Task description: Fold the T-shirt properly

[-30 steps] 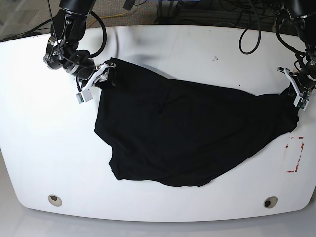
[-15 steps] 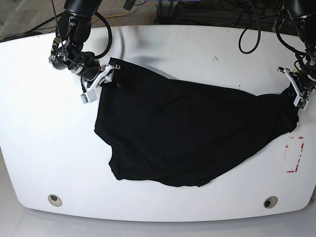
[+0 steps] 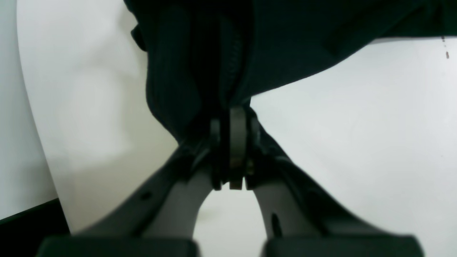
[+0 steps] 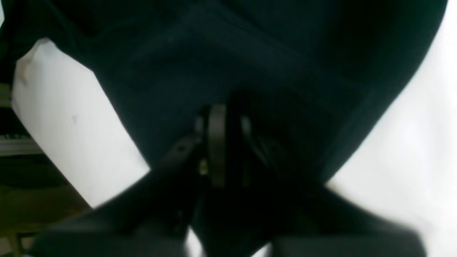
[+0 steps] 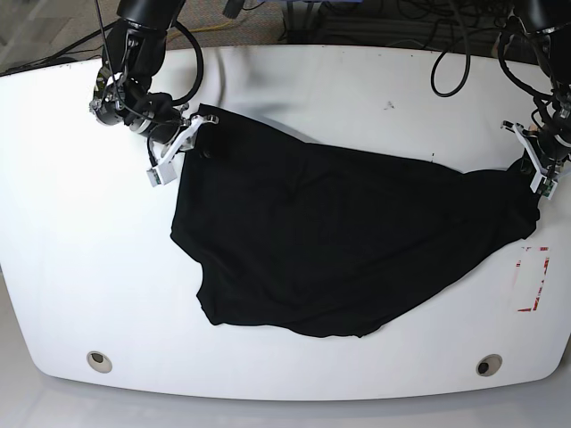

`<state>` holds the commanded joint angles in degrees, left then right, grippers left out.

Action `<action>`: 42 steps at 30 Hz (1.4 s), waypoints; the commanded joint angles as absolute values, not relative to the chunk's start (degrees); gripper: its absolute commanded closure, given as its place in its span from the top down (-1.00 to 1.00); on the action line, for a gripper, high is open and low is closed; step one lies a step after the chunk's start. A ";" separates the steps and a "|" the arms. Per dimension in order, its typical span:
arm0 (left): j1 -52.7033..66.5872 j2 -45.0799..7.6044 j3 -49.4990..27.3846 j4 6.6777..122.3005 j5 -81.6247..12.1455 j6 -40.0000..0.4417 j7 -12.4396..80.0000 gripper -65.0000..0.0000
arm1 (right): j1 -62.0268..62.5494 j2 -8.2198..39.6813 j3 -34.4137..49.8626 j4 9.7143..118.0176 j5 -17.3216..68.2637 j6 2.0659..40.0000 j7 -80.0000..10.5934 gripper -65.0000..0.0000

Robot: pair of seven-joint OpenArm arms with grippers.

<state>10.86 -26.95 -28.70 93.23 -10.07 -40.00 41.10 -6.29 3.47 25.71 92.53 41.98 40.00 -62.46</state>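
1. My right gripper [image 5: 198,125], clamped on the shirt [image 5: 339,241], has hardly moved since a second ago.
2. My left gripper [image 5: 533,169] pinches the opposite corner, unmoved.
3. Shirt lies stretched across the table [image 5: 294,80]; spreading continues, I judge.

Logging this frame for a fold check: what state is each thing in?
T-shirt: spread out, rumpled, not folded, held at two ends.
Left pincer: shut on T-shirt.
Right pincer: shut on T-shirt.
Table: T-shirt lies on it.
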 joint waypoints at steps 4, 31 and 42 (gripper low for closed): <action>10.86 -26.95 -28.62 93.23 -10.07 -40.00 41.10 -1.00 | -6.02 6.55 26.15 91.74 41.89 40.00 -61.58 0.24; 10.86 -26.95 -28.53 93.23 -10.07 -40.00 41.10 -1.00 | -6.20 4.00 22.81 91.82 41.89 40.00 -60.62 0.39; 10.86 -26.95 -28.53 93.23 -9.98 -40.00 41.10 -1.00 | -6.55 6.64 26.86 97.01 41.98 40.00 -60.70 0.39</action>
